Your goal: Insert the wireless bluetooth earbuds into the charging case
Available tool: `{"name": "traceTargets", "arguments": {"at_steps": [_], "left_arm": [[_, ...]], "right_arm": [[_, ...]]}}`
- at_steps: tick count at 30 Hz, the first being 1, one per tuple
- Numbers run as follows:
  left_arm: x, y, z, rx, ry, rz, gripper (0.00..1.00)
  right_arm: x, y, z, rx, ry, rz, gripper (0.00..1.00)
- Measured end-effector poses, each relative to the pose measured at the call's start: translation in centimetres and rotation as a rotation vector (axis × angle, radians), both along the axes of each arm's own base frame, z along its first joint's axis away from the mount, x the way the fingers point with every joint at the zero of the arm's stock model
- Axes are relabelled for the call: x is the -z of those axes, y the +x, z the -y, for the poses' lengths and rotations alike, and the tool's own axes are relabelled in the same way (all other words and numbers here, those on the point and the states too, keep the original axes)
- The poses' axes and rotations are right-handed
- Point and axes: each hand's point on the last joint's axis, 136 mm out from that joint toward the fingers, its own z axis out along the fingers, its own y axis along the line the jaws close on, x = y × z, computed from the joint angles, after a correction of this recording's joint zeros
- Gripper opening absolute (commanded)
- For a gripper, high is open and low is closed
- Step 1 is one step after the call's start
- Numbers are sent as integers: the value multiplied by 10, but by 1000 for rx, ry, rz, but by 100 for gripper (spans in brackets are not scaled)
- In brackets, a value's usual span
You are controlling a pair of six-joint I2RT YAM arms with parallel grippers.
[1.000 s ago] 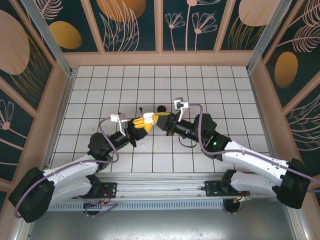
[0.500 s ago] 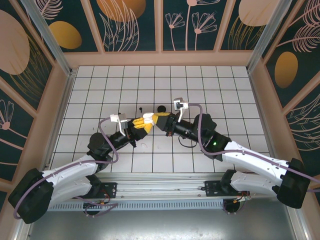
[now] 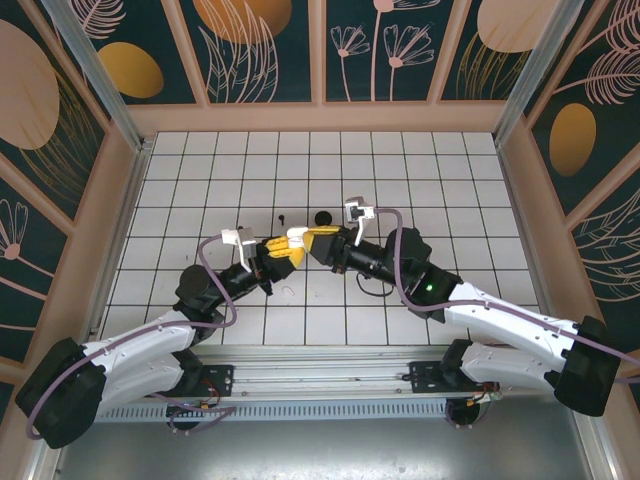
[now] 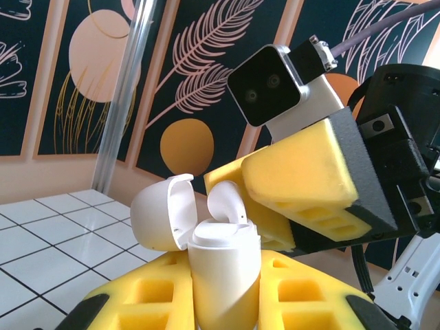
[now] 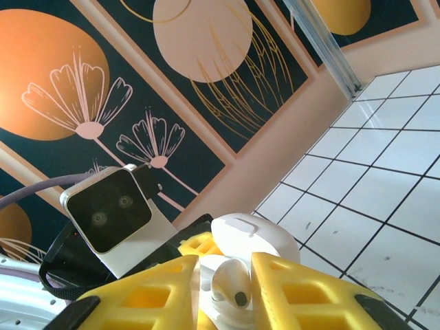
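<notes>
My left gripper (image 4: 223, 271) is shut on the white charging case (image 4: 221, 275), held upright above the tiled floor with its lid (image 4: 163, 213) flipped open to the left. A white earbud (image 4: 227, 201) stands in the case's top, its stem down in a slot. My right gripper (image 5: 227, 268) straddles that earbud (image 5: 230, 285), its yellow fingers (image 5: 302, 292) slightly apart with a gap beside the bud. From above, the left gripper (image 3: 284, 251) and right gripper (image 3: 318, 241) meet at the case (image 3: 297, 238) in mid-floor.
On the tiles just beyond the grippers lie a tiny black earbud (image 3: 283, 216) and a small round black object (image 3: 323, 217). A faint whitish speck (image 3: 288, 291) lies nearer the left arm. Patterned walls (image 3: 320, 50) close in the floor.
The right gripper's fingers have parted a little from the white earbud, which stays standing in the case. Both arms have hardly moved.
</notes>
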Motion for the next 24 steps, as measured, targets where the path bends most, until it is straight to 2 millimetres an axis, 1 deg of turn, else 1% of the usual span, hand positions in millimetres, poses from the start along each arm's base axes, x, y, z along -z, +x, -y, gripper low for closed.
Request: {"name": "traceTargets", "arguments": {"at_steps": [3,8,14,19,24], "left_arm": [[2,0,0,0,5,-6,0],[4,1,1,0,12,-14,0],[5,1,1,-1,16,-13,0],[4,1,1,-2,16,-8,0],[1,-1,-1,-2,9,0,0]], "right_arm": [[1,0,0,-2,-4,2,34],[2,-1,0,-3,-9,-2,37],[4,-1,0,-3,-22,-11,43],[5,-2,1,-2,-43,-24,45],[11,-4,1,-4,-70,-42,45]]}}
